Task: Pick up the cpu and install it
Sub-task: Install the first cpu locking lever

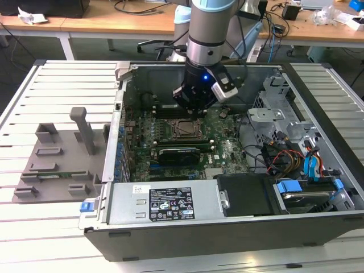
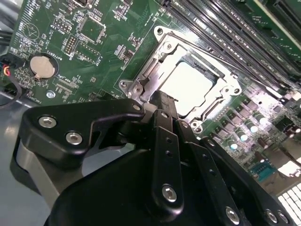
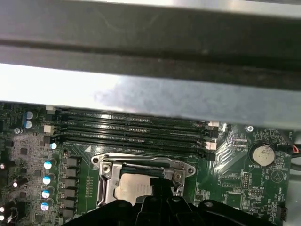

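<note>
The gripper is hanging inside the open computer case, its black fingers pressed together with nothing between them, the tips sitting just over one edge of the cpu. The cpu, a pale silvery square, is lying flat in the socket frame directly beneath the fingertips; in the first wrist view it is showing as a light patch just past the dark gripper body. Whether the tips are touching the chip cannot be told.

Around the socket, the green motherboard is spreading out beneath the gripper. Long black memory slots are running just beyond the socket, and a round coin battery is sitting off to one side.

In the exterior view, the arm is reaching down into the case, and a grey plastic tray with upright posts is resting well away from the gripper, outside the case wall.
</note>
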Controlling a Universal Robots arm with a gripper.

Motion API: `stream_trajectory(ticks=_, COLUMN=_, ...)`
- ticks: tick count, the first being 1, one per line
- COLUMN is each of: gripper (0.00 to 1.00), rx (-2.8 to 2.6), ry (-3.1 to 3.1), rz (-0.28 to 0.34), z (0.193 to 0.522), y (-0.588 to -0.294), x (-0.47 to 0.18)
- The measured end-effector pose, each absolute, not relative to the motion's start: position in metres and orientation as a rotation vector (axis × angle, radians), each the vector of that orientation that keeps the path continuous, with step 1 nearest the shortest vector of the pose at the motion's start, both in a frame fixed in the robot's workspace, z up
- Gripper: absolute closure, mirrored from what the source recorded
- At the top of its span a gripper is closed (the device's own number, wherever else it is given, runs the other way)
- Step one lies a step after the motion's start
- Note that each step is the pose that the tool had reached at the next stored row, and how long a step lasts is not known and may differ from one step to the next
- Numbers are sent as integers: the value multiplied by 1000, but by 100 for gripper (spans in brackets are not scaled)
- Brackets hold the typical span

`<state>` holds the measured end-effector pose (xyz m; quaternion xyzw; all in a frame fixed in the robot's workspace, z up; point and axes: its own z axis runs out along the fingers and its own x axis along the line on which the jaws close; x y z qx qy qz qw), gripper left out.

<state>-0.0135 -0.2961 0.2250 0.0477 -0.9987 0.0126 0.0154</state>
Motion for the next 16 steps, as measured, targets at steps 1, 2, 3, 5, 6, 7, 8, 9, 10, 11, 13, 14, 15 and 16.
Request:
stream_trajectory(ticks=1, gripper=89, rx=148, ry=-3107, rz=42, z=228, y=-296, x=-14)
stream_trajectory(ticks=2, gripper=89, rx=148, ry=-3107, rz=44, z=230, y=-296, x=-14)
stream_trajectory(ticks=3, gripper=89, rx=148, ry=-3107, rz=47, z=234, y=-296, x=-14)
stream_trajectory(ticks=5, gripper=89, rx=148, ry=-3106, rz=51, z=241, y=-296, x=-14)
stream_trajectory(ticks=6, gripper=89, rx=148, ry=-3106, rz=53, z=243, y=-296, x=-14)
stream_trajectory(ticks=7, gripper=89, rx=148, ry=-3106, rz=54, z=246, y=-296, x=-14)
stream_trajectory(ticks=8, gripper=89, rx=148, ry=-3106, rz=57, z=248, y=-296, x=-14)
stream_trajectory(ticks=9, gripper=89, rx=148, ry=-3106, rz=60, z=252, y=-296, x=-14)
stream_trajectory(ticks=10, gripper=89, rx=148, ry=-3106, rz=62, z=254, y=-296, x=-14)
stream_trajectory(ticks=11, gripper=89, rx=148, ry=-3106, rz=63, z=256, y=-296, x=-14)
stream_trajectory(ticks=13, gripper=89, rx=148, ry=-3106, rz=66, z=260, y=-296, x=-14)
stream_trajectory(ticks=14, gripper=89, rx=148, ry=-3106, rz=68, z=264, y=-296, x=-14)
stream_trajectory(ticks=15, gripper=89, rx=148, ry=-3106, rz=70, z=266, y=-296, x=-14)
stream_trajectory(ticks=16, gripper=89, rx=148, ry=-3105, rz=71, z=268, y=-296, x=-14)
